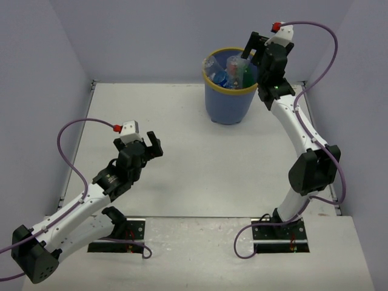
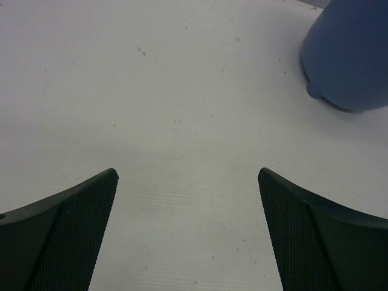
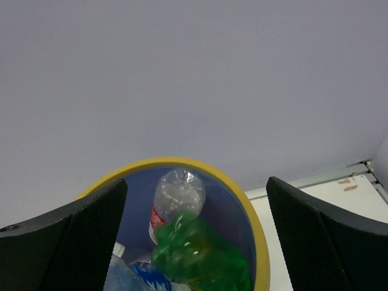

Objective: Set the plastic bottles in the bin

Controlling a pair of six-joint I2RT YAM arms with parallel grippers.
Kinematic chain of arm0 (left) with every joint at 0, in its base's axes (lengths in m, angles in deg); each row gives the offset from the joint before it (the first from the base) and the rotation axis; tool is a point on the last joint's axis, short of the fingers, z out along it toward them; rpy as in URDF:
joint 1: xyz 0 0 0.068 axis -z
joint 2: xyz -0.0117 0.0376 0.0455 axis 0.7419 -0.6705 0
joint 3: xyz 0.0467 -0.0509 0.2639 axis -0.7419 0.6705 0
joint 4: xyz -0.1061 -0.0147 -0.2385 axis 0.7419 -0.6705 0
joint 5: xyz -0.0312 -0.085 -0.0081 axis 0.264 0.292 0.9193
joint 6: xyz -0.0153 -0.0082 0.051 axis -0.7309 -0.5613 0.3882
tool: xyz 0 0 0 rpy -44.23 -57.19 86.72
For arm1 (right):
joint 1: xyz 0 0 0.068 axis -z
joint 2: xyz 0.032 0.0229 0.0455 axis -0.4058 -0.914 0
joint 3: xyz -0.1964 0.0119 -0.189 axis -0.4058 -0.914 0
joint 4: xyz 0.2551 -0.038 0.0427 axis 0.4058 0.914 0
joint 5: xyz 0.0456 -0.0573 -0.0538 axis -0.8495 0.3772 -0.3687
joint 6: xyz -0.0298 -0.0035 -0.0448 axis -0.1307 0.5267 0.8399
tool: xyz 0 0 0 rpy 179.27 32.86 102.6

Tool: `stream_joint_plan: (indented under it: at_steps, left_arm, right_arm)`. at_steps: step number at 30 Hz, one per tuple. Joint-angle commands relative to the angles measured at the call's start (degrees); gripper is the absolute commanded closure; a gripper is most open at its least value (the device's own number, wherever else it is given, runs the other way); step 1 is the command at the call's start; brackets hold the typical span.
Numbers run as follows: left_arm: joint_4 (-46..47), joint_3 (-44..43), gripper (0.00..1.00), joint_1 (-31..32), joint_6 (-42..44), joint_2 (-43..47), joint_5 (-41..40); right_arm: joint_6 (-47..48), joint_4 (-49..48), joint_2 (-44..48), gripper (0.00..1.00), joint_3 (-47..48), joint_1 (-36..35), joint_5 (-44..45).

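Green bottle (image 3: 200,254) inside blue bin (image 1: 228,97)

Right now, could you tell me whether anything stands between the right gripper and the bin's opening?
Nothing visible does. The right gripper hangs open just above the bin, and the green bottle is already inside it, next to a clear red-labelled bottle.

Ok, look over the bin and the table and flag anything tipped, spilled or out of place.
Nothing stands out. The bin stands upright on the table; the green bottle and the clear bottle lie inside it among others. The left gripper and the right gripper are open and empty.
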State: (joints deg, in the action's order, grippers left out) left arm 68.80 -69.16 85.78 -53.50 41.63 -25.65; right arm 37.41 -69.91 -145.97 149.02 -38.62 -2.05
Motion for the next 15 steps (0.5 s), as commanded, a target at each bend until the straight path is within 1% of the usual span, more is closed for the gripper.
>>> stream_joint_plan:
  at_steps: [1,6,9,11,14,15]
  left_arm:
    - [1.1,-1.4,0.0,-0.4,0.5,0.5,-1.7]
    - [0.9,-1.8,0.0,-0.3,0.5,0.4,-1.7]
    - [0.5,-2.2,0.0,-0.4,0.4,0.8,-1.5]
    - [0.3,-2.5,0.0,-0.4,0.4,1.1,-0.9]
    - [0.5,-3.2,0.0,-0.4,0.8,1.6,0.7]
    - [0.8,-3.6,0.0,-0.4,1.0,1.7,1.6]
  right_arm:
    - [-0.4,-2.1,3.8,0.01,0.1,0.0,0.4]
    - [-2.1,0.4,7.2,0.01,-1.3,0.0,2.0]
    - [-3.0,2.2,12.4,0.01,-5.0,0.0,4.1]
    - [-3.8,3.4,17.7,0.01,-10.5,0.2,6.3]
    - [-4.7,4.2,26.0,0.01,-18.1,0.5,7.3]
    - [-5.8,4.2,29.9,0.01,-22.5,0.7,7.5]
